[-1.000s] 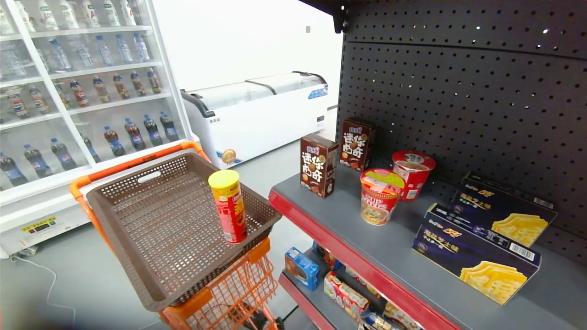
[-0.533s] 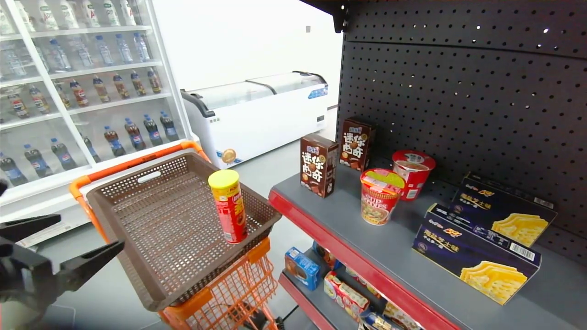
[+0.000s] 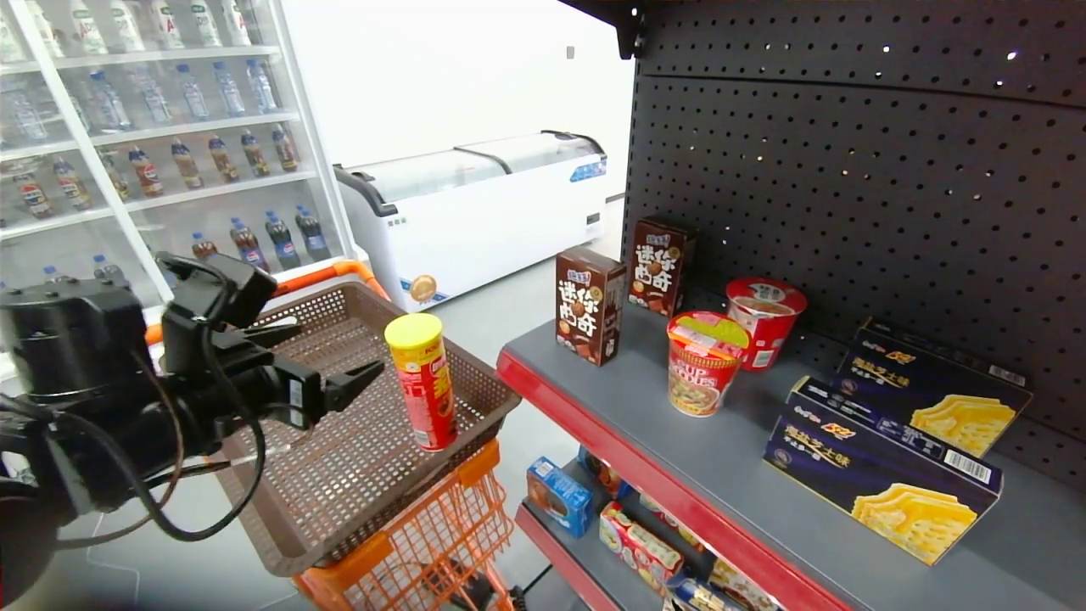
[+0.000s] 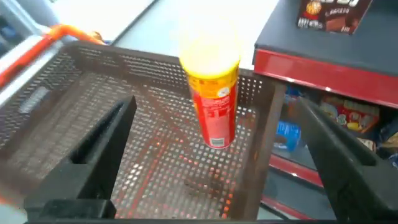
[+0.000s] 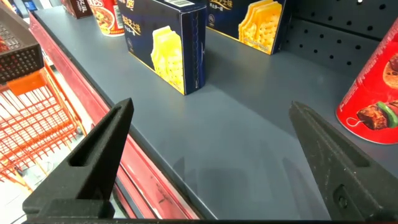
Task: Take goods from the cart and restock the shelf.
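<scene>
Far left: left gripper [image 3: 339,344], jaws spread wide and empty, above the cart's brown basket [image 3: 382,519], pointed toward a red chip can [image 3: 422,382] with a yellow lid, upright near the basket's shelf-side corner, untouched. Step in hand, seemingly: approach for the pick. Next, likely: straddling the can mid-body, closing, lifting clear of the rim. Right of the cart: grey shelf [image 3: 645,424]. Further right: right gripper [image 5: 211,155], likewise wide open, low over the shelf.

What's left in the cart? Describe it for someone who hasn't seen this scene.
Find the orange cart beside the grey shelf, with a brown basket on top. Upright in it stands a tall red canister with a yellow lid, the basket's only item.
</scene>
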You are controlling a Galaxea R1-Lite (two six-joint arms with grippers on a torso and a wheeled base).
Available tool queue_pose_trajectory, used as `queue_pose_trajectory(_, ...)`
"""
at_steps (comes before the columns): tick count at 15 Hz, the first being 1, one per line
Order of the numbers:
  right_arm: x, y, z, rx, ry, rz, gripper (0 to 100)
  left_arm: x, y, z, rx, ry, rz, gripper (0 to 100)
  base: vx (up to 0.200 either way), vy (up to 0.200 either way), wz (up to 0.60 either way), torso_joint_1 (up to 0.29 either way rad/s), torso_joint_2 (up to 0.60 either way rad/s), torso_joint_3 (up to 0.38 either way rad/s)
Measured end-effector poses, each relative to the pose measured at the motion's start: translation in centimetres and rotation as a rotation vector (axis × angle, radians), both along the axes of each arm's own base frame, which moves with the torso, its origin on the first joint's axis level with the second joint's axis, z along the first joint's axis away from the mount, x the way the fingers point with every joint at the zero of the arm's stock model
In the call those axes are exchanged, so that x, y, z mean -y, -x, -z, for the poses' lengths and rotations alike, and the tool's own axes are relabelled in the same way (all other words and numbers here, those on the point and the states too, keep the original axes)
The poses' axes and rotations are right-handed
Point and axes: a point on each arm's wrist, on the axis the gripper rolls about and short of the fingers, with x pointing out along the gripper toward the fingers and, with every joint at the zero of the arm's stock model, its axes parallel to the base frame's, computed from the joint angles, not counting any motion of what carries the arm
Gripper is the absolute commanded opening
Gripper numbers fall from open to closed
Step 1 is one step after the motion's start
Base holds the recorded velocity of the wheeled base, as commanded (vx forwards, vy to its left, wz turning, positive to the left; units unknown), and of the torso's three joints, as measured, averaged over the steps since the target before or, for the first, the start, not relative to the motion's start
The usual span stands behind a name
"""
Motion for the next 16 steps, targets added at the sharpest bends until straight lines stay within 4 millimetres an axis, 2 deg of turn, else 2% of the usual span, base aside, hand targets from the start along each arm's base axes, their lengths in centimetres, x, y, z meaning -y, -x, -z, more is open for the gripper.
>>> queue_pose_trajectory(4,0.0,0.0,0.0,0.000,0.000,-0.001,100,1.1,-3.7,3.6,-0.049,0.008,0.021,100,0.000,0.000,0.00,0.000,0.00,0.000)
queue_pose_trajectory(7,0.0,0.0,0.0,0.000,0.000,0.000,100,1.4,-5.4,5.7,-0.069,0.028,0.017,100,0.000,0.000,0.00,0.000,0.00,0.000)
queue_pose_trajectory(16,0.0,0.0,0.0,0.000,0.000,-0.001,100,2.1,-9.6,9.3,-0.102,0.014,0.018,100,0.000,0.000,0.00,0.000,0.00,0.000)
